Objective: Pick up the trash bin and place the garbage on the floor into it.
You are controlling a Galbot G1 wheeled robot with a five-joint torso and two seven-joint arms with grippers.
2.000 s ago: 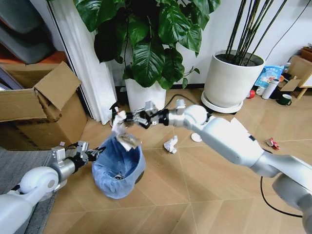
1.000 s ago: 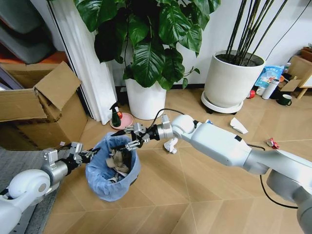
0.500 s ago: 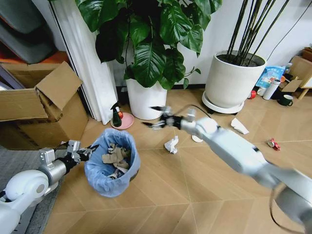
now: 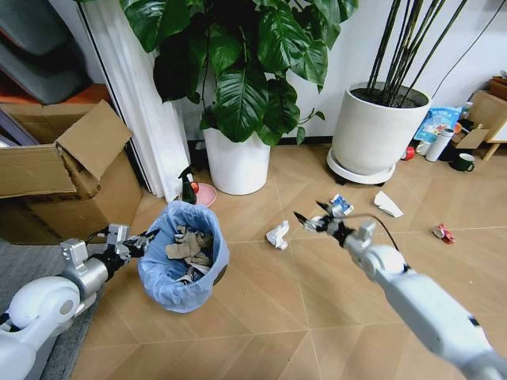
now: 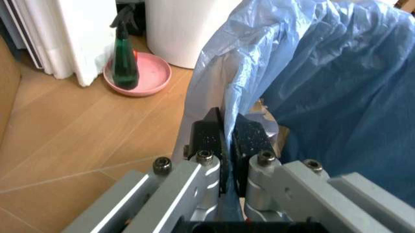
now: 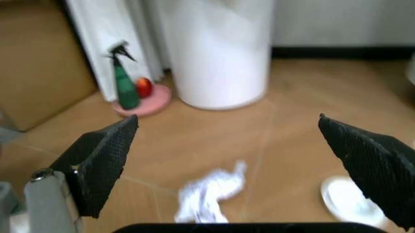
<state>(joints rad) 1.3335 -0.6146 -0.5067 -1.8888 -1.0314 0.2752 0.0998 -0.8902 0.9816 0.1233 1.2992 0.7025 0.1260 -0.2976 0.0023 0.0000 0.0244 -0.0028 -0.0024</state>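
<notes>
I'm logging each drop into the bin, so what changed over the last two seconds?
The right gripper let its crumpled paper fall into the trash bin, then swung away to its own side and now hangs open over the floor near the crumpled white paper. The left gripper stays shut on the bin's blue liner. The floor litter did not move.

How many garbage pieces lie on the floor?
5: crumpled paper right of bin, disc by right claw, blue packet and wrapper before pot, red packet farthest right; more may hide.
</notes>
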